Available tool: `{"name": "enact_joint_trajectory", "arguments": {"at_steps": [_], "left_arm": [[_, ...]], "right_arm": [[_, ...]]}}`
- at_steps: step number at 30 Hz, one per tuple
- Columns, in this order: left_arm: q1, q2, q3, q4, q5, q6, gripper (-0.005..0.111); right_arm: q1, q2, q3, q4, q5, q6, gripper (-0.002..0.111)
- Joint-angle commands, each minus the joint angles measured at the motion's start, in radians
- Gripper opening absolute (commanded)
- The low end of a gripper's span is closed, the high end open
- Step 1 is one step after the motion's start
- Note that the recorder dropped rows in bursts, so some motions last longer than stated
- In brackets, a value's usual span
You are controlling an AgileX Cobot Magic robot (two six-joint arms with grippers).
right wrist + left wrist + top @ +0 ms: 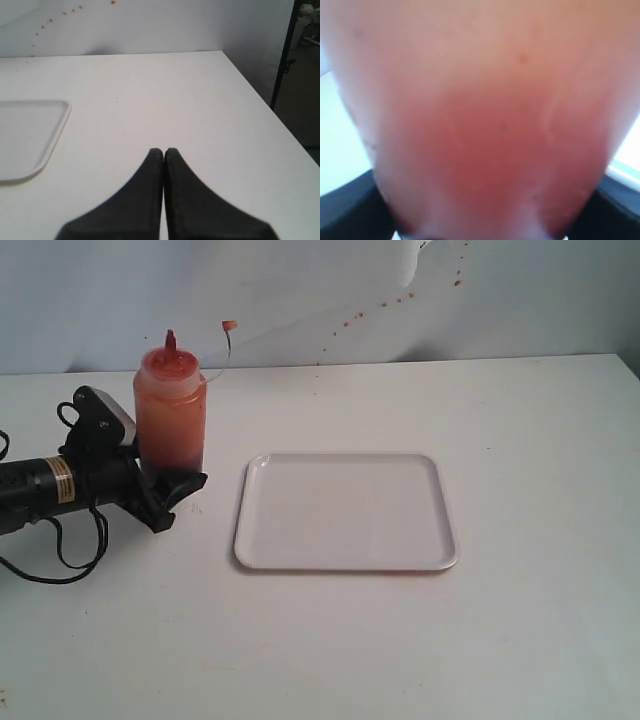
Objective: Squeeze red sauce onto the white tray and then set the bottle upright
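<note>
The bottle [172,410] stands upright on the white table, left of the white tray [345,512]; its red nozzle points up and the small tethered cap hangs off to one side. My left gripper [178,478] reaches in low from the left and is shut on the bottle's base, one black finger [186,486] showing in front. The bottle [485,125] fills the left wrist view, with black fingers [345,207] at both lower corners. No red sauce shows on the tray. My right gripper [163,151] is shut on nothing over bare table, the tray's corner [30,135] off to its side.
Small brownish-red specks [400,300] dot the white back wall. The table's right edge [260,100] drops off near the right gripper. A black cable [60,555] loops on the table below the left arm.
</note>
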Motion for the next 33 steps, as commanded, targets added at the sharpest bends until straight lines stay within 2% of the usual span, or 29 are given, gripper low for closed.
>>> {"name": "enact_joint_trajectory", "arguments": {"at_steps": [1,6,8,11,15,18,19,23,24,25,26,27,28,29,31,33], "left_arm": [[-0.022,-0.019,0.002,-0.011,-0.01,0.099,0.0],[-0.099,-0.038,0.002,-0.019,0.007,0.285,0.0],[-0.131,-0.056,0.002,-0.079,0.052,0.384,0.0],[-0.176,-0.093,0.002,-0.283,0.098,0.569,0.0],[-0.238,-0.136,0.002,-0.589,0.067,0.89,0.0],[-0.283,-0.155,0.002,-0.813,-0.005,1.121,0.0],[-0.296,-0.155,-0.002,-0.869,-0.034,1.21,0.0],[-0.33,-0.155,-0.029,-0.917,-0.067,1.549,0.0],[-0.334,-0.155,-0.036,-0.914,-0.067,1.602,0.0],[-0.339,-0.155,-0.065,-0.917,-0.075,1.626,0.0],[-0.339,-0.155,-0.08,-0.917,-0.083,1.626,0.0],[-0.339,-0.155,-0.107,-0.917,-0.106,1.649,0.0],[-0.339,-0.155,-0.117,-0.917,-0.109,1.67,0.0],[-0.339,-0.155,-0.139,-0.91,-0.111,1.743,0.0],[-0.339,-0.155,-0.159,-0.907,-0.116,1.864,0.0],[-0.339,-0.155,-0.162,-0.907,-0.121,1.966,0.0]], "right_arm": [[0.003,-0.006,0.004,-0.006,-0.003,-0.002,0.0],[0.003,-0.006,0.004,-0.157,-0.1,-0.031,0.0],[0.003,-0.006,0.004,-0.139,-0.175,-0.018,0.0],[0.003,-0.006,0.004,-0.026,-0.34,0.004,0.0],[0.003,-0.006,0.004,0.198,-0.579,0.01,0.0],[0.003,-0.006,0.004,0.367,-0.648,0.216,0.0],[0.003,-0.006,0.004,0.354,-0.637,0.277,0.0],[0.012,-0.006,0.001,-0.014,-0.59,0.512,0.0],[0.024,-0.006,-0.014,-0.143,-0.614,0.62,0.0],[0.051,0.049,-0.056,-0.409,-0.676,0.825,0.0],[0.065,0.097,-0.088,-0.547,-0.712,0.929,0.0],[0.088,0.223,-0.163,-0.788,-0.762,1.111,0.0],[0.097,0.3,-0.212,-0.903,-0.778,1.207,0.0],[0.11,0.453,-0.315,-1.11,-0.825,1.367,0.0],[0.121,0.7,-0.464,-1.319,-0.946,1.526,0.0],[0.121,0.956,-0.621,-1.414,-1.099,1.534,0.0]]}}
